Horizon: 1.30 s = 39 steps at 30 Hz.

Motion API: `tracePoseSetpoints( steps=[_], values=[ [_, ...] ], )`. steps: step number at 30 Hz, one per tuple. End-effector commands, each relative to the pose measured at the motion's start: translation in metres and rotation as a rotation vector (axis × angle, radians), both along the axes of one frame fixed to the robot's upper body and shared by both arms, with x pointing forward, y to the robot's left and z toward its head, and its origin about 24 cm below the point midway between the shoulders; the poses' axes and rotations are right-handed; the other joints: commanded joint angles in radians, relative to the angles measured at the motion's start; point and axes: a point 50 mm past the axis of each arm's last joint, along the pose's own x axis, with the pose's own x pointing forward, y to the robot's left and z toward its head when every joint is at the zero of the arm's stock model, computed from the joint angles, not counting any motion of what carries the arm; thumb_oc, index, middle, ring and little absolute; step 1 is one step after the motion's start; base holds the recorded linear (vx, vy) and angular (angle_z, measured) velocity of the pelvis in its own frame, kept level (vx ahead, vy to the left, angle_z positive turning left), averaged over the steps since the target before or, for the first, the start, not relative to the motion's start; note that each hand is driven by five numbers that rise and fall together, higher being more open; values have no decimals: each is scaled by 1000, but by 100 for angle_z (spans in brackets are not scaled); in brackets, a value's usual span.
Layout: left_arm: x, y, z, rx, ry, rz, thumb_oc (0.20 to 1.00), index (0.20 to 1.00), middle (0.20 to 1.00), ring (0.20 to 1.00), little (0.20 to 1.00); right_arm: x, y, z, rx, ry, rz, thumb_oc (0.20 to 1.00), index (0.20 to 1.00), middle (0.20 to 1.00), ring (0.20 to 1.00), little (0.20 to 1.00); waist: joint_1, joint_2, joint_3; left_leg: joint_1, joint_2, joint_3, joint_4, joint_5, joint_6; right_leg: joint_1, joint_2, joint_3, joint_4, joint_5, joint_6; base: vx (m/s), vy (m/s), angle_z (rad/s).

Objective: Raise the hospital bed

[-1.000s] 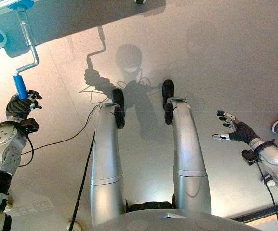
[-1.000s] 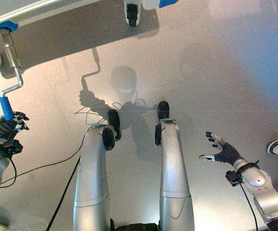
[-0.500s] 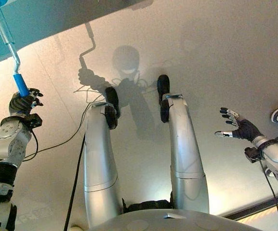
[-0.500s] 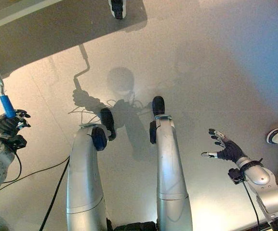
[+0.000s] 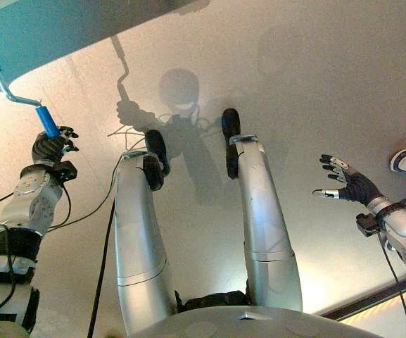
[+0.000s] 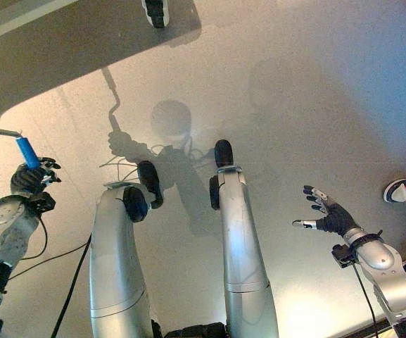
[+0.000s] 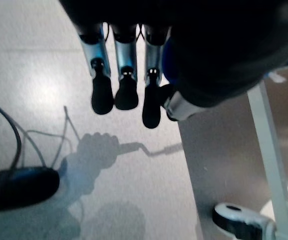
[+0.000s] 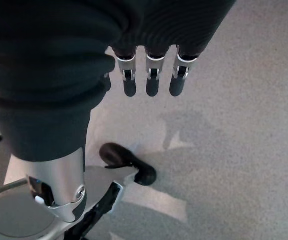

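The hospital bed's underside [image 5: 55,28] runs along the upper left. From it comes a bent metal crank rod [image 5: 5,88] ending in a blue handle [image 5: 46,121]. My left hand [image 5: 50,146] is shut on the lower end of that handle, also seen as the blue handle [image 6: 27,152] above the left hand [image 6: 28,179]. In the left wrist view its fingers [image 7: 126,95] curl beside a sliver of blue handle [image 7: 166,57]. My right hand [image 5: 350,186] hangs open out to the right over bare floor, holding nothing, its fingers [image 8: 151,80] straight.
A bed caster [image 6: 155,10] stands at the top, and the same caster [image 7: 241,222] sits at the foot of a pale bed leg [image 7: 268,135]. A person's shoe [image 5: 403,160] is at the far right edge on the grey floor.
The crank has turned: its handle swung rightward with my left hand still on it, and the rod now lies more sideways. The head view has shifted too. The right hand has barely moved.
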Motion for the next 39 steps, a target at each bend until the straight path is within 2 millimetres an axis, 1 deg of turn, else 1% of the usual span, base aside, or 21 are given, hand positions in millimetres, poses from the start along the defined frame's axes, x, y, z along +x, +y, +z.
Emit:
tracePoseSetpoints(
  steps=[1, 2, 3, 5, 6, 10, 11, 12, 15, 19, 24, 28, 29, 30, 33, 37, 39],
  values=[
    [7, -8, 15, 66, -89, -24, 200, 200, 200, 200, 200, -4, 1, 5, 15, -17, 6, 1000, 1000, 1000, 1000, 1000, 0, -13, -30, 3, -15, 137, -55, 133, -30, 41, 11, -83, 26, 14, -55, 10, -31, -7],
    [7, -8, 15, 66, -89, -24, 200, 200, 200, 200, 200, -5, 1, 5, 15, -16, 6, 1000, 1000, 1000, 1000, 1000, 0, -12, -31, 3, -15, 137, -55, 133, -30, 41, 12, -83, 26, 14, -55, 22, -44, -8],
    [9, -15, 17, 61, -105, -48, 200, 200, 200, 200, 200, -5, 1, 4, 14, -12, 3, 1000, 1000, 1000, 1000, 1000, -3, -12, -35, 3, -15, 134, -51, 133, -31, 41, 14, -85, 26, 13, -57, 24, -37, 6],
    [9, -17, 17, 65, -108, -56, 200, 200, 200, 200, 200, -5, 1, 4, 12, -11, 3, 1000, 1000, 1000, 1000, 1000, -4, -9, -38, 3, -14, 133, -52, 134, -32, 41, 14, -88, 24, 13, -57, 20, -36, 15],
    [11, -23, 19, 61, -123, -80, 200, 200, 200, 200, 200, -5, 1, 2, 17, -7, 2, 1000, 1000, 1000, 1000, 1000, -7, -7, -46, 3, -16, 131, -56, 136, -33, 41, 15, -89, 22, 13, -59, 15, -43, 1],
    [10, -33, 22, 68, -148, -129, 200, 200, 200, 200, 200, -7, 0, -1, 12, 9, -1, 1000, 1000, 1000, 1000, 1000, -9, -1, -68, 3, -22, 129, -62, 141, -36, 41, 18, -91, 17, 18, -61, 19, -37, 1],
    [9, -33, 21, 68, -147, -129, 200, 200, 200, 200, 200, -8, 0, -2, 12, 9, -1, 1000, 1000, 1000, 1000, 1000, -9, -1, -68, 3, -23, 129, -62, 141, -36, 41, 18, -91, 16, 18, -61, 28, -25, 19],
    [9, -39, 21, 64, -155, -155, 200, 200, 200, 200, 200, -9, 0, -3, 13, 14, -1, 1000, 1000, 1000, 1000, 1000, -9, 6, -81, 3, -27, 124, -69, 147, -37, 41, 16, -95, 14, 19, -63, 29, -29, 5],
    [5, -47, 18, 57, -160, -194, 200, 200, 200, 200, 200, -11, -1, -6, 11, 28, -3, 1000, 1000, 1000, 1000, 1000, -8, 11, -105, 3, -34, 118, -80, 155, -40, 41, 17, -98, 5, 27, -63, 40, -26, -7],
    [-1, -51, 14, 37, -166, -215, 200, 200, 200, 200, 200, -14, -2, -9, 6, 48, 0, 1000, 1000, 1000, 1000, 1000, -5, 17, -136, 3, -44, 109, -100, 166, -43, 42, 18, -99, -7, 37, -63, 25, -24, 3],
    [-9, -51, 15, 38, -174, -247, 200, 200, 200, 200, 200, -17, -4, -10, 1, 58, 5, 1000, 1000, 1000, 1000, 1000, 2, 31, -161, 3, -52, 94, -129, 188, -48, 48, 12, -103, -28, 51, -59, 12, -13, 3],
    [-22, -45, 12, 18, -169, -256, 200, 200, 200, 200, 200, -23, -6, -14, -1, 77, -1, 1000, 1000, 1000, 1000, 1000, 12, 49, -194, 4, -56, 77, -156, 207, -49, 58, 6, -110, -54, 57, -56, 20, -8, 7],
    [-23, -45, 12, 18, -169, -256, 200, 200, 200, 200, 200, -23, -6, -14, -1, 77, 0, 1000, 1000, 1000, 1000, 1000, 12, 49, -194, 4, -56, 76, -156, 207, -49, 58, 6, -110, -55, 57, -56, 24, -3, 4],
    [-28, -42, 12, 11, -169, -257, 200, 200, 200, 200, 200, -25, -7, -16, -1, 86, -4, 1000, 1000, 1000, 1000, 1000, 20, 57, -209, 5, -59, 69, -169, 216, -49, 62, 5, -111, -65, 60, -52, 23, -7, 4],
    [-33, -40, 11, 2, -173, -258, 200, 200, 200, 200, 200, -27, -7, -17, 4, 89, 0, 1000, 1000, 1000, 1000, 1000, 26, 64, -221, 7, -63, 61, -182, 222, -49, 68, 4, -113, -74, 61, -50, 9, -3, 3],
    [-47, -34, 7, -18, -158, -257, 200, 200, 200, 200, 200, -30, -7, -20, 8, 98, 0, 1000, 1000, 1000, 1000, 1000, 41, 76, -243, 43, -70, 55, -233, 242, -49, 109, -5, -118, -118, 69, -42, 0, 1, 1],
    [-52, -30, 9, -14, -159, -255, 200, 200, 200, 200, 200, -32, -8, -21, 3, 102, 4, 1000, 1000, 1000, 1000, 1000, 48, 81, -249, 58, -74, 51, -258, 253, -49, 126, -8, -120, -136, 74, -39, -3, 6, 6]
  ],
)
